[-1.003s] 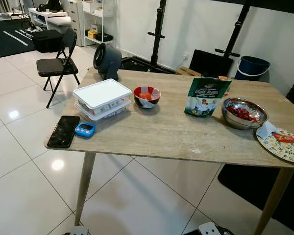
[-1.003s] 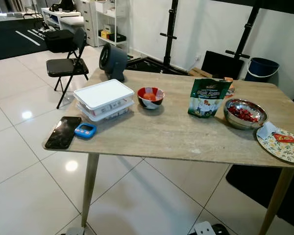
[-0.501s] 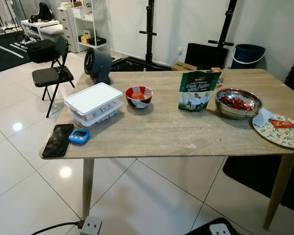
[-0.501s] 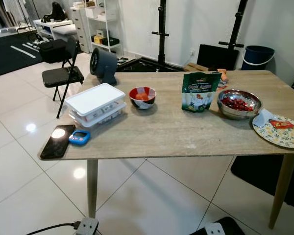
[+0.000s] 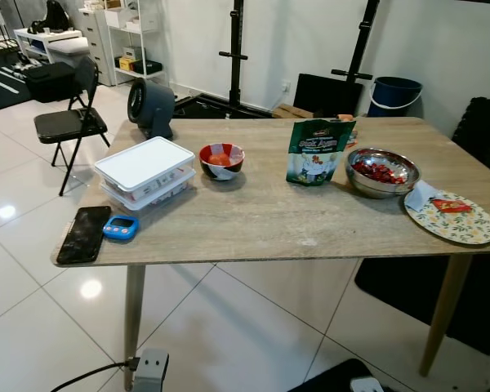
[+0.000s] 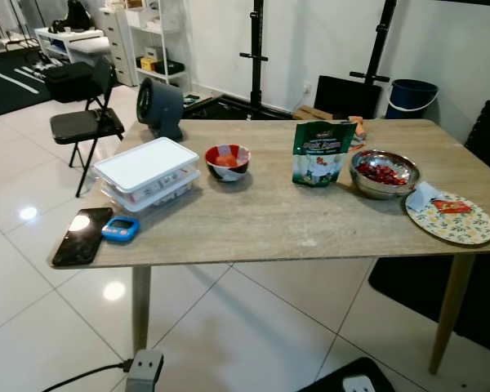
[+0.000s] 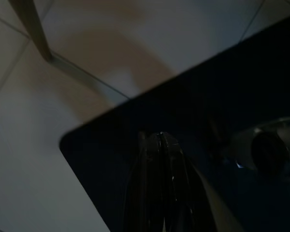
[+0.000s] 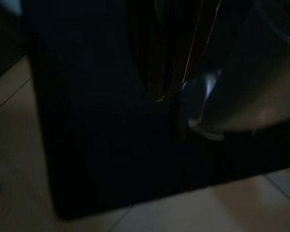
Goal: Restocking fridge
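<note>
both tools hang closed (idle by the floor); i'd step squarely up to the bench's (image 5: 253,224) near edge before reaching.

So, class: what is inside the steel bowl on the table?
The steel bowl holds a heap of small red pieces, possibly berries or chillies; they are too small to identify. Whatever lies beneath the top layer is covered. The bowl stands between the green pouch and the floral plate.

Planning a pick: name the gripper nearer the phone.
Left, probably. Left gripper and right gripper both hang low by the floor; the phone lies at the table's left end.
</note>
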